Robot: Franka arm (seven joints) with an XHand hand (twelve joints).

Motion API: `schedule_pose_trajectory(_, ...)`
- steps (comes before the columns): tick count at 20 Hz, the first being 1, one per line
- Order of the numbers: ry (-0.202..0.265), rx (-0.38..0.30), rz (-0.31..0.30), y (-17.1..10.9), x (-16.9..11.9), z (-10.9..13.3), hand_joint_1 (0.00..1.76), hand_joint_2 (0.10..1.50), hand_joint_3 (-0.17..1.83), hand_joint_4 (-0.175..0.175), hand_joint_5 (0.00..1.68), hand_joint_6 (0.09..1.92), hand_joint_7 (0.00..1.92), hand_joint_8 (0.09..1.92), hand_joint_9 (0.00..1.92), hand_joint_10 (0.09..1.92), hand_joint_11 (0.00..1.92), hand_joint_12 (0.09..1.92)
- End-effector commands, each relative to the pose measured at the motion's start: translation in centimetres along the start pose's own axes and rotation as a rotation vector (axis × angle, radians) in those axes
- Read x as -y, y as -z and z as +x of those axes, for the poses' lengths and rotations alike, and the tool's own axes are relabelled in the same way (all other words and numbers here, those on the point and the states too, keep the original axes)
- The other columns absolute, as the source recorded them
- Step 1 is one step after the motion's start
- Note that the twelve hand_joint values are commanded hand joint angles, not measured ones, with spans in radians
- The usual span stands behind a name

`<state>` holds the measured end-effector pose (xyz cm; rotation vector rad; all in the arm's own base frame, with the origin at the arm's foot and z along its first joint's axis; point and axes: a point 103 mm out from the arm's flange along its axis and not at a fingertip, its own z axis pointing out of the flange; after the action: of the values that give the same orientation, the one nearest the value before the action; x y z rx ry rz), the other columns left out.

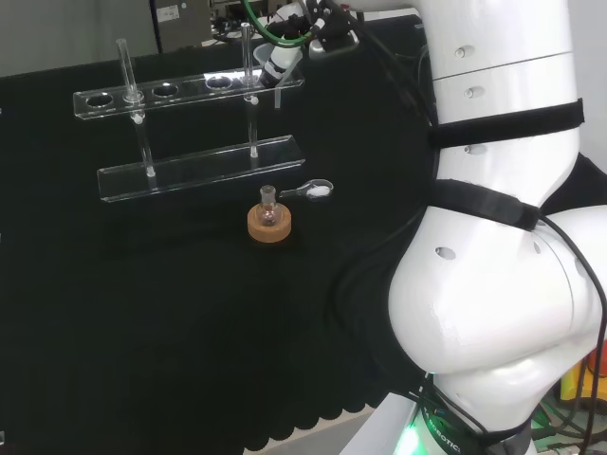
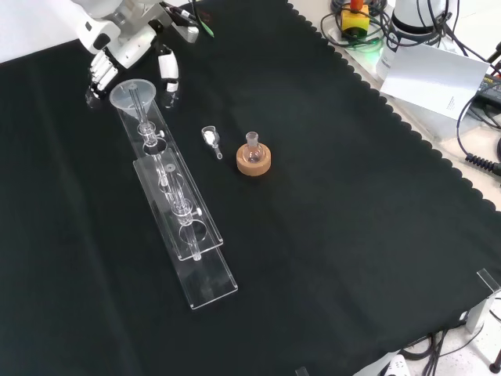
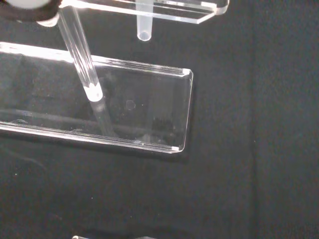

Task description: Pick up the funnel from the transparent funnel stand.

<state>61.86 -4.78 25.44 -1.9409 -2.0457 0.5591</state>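
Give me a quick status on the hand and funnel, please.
Hand open, fingers either side of the funnel, no grip visible. Funnel seated in the stand end hole. Nothing in the way.

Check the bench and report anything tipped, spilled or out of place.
Nothing stands out. The funnel sits upright in the end hole of the clear stand, with the hand just behind it. The small flask stands upright in its cork ring, and a small scoop lies beside it. No spill shows on the cloth.

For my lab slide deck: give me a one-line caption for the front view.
The hand hangs by the funnel seated in the transparent funnel stand.
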Motion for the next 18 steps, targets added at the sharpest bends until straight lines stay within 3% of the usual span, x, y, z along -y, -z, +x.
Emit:
schedule_pose_trajectory(1,-0.008,0.021,-0.003,0.07,-0.18,-0.22,0.69,0.65,0.38,-0.049,0.00,0.09,0.00,0.52,0.22,0.76,0.19,1.39)
schedule_pose_trajectory(8,-0.011,0.041,-0.036,0.31,-0.26,-0.22,0.75,0.64,0.44,-0.057,0.01,0.09,0.01,0.62,0.25,0.74,0.18,1.40)
schedule_pose_trajectory(18,-0.012,0.065,-0.043,0.23,-0.61,0.08,0.80,0.62,0.55,-0.066,0.24,0.09,0.26,0.72,0.38,0.72,0.19,1.39)
